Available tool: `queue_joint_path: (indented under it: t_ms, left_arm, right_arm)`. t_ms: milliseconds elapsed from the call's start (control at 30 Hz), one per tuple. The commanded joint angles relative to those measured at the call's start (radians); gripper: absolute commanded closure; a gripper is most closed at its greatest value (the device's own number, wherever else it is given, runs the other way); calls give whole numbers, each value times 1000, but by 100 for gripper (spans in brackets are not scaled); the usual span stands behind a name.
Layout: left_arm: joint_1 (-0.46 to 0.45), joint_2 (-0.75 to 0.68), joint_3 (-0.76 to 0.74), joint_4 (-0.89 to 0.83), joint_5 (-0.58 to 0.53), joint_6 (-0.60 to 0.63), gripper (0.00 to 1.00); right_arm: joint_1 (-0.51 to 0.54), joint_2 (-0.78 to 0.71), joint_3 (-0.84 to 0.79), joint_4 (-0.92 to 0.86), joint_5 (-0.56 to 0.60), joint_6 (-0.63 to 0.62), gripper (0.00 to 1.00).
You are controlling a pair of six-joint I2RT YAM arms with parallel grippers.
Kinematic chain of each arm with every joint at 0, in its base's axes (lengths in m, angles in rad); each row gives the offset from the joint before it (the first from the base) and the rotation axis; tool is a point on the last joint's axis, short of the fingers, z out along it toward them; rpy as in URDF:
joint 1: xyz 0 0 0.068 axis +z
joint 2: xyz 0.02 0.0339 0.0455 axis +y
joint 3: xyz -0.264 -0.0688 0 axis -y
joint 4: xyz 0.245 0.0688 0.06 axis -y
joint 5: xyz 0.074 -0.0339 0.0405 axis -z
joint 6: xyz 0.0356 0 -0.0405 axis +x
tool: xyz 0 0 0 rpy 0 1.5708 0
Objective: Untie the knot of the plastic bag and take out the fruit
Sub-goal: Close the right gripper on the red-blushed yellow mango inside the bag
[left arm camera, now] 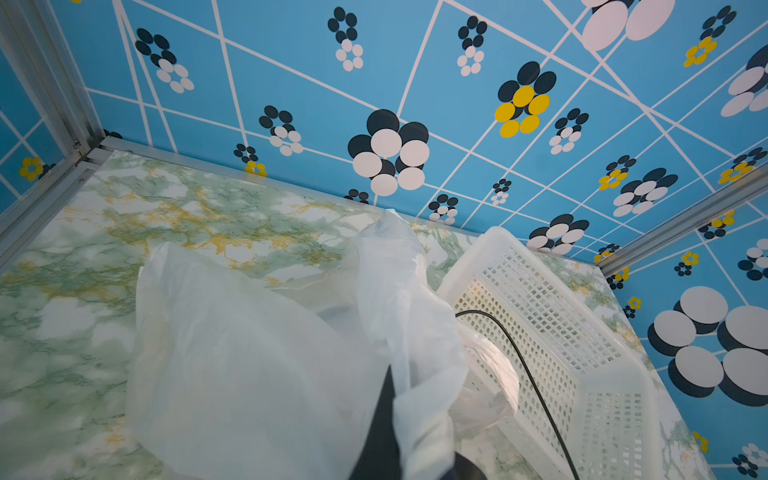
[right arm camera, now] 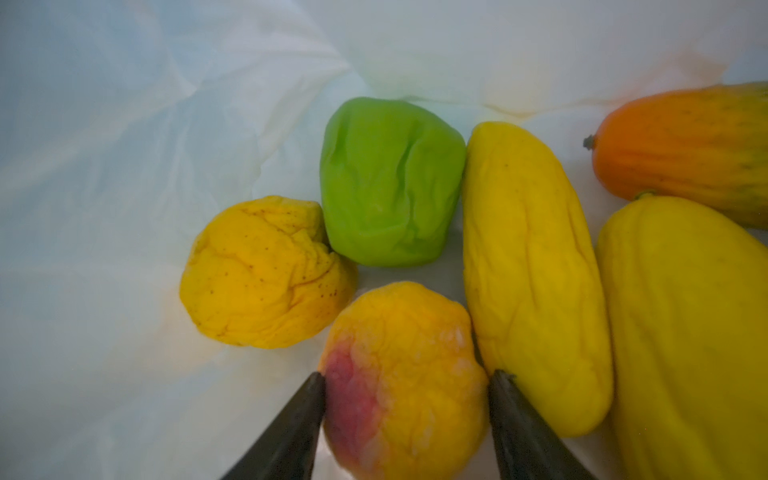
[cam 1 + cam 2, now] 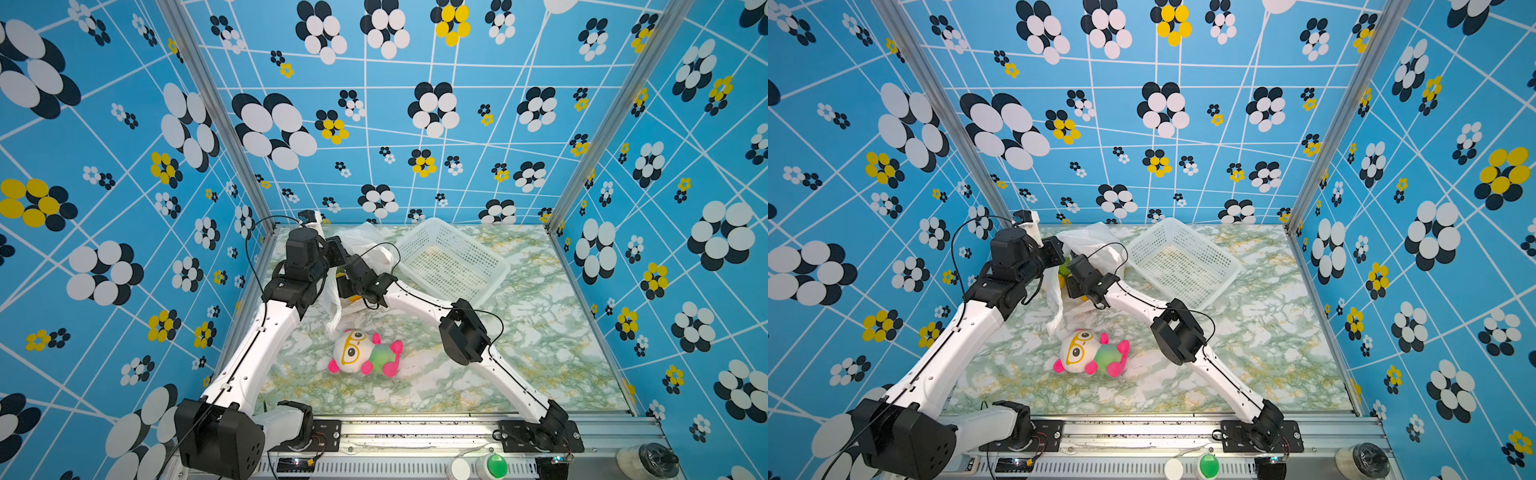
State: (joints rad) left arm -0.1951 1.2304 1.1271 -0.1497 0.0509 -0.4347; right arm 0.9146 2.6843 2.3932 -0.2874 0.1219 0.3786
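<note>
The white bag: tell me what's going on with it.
The left end effector is shut on the plastic bag, holding it open. The right end effector is inside, jaws against both sides of a yellow-and-pink fruit. Five other fruits lie around it. The white basket holds none.

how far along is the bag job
Done: the bag looks untied, since the right tool is inside it. In hand: the left tool pinches the bag's plastic; the right has its jaws open around a pink-yellow fruit. Left: all six visible fruits are in the bag; none shows in the basket.
</note>
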Motion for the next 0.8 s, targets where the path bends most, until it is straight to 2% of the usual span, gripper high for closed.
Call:
queue_joint_path:
  t_ms: [0,233,333,500,633,767]
  left_arm:
    - [19,2,-4,51,39,-12,100]
    - [34,-17,-20,64,63,-22,100]
    - [35,-16,-20,65,69,-24,100]
    - [40,-6,-18,63,71,-30,100]
    - [51,9,-20,60,63,-42,100]
    - [71,29,-21,55,46,-59,100]
  right_arm:
    - [-8,19,-56,-141,17,3,32]
    - [-8,84,61,-194,15,14,16]
    - [-10,115,111,-220,13,19,15]
    - [-11,109,109,-214,-3,14,34]
    - [-11,66,56,-171,-30,-5,43]
    - [-9,-36,-82,-81,-53,-34,48]
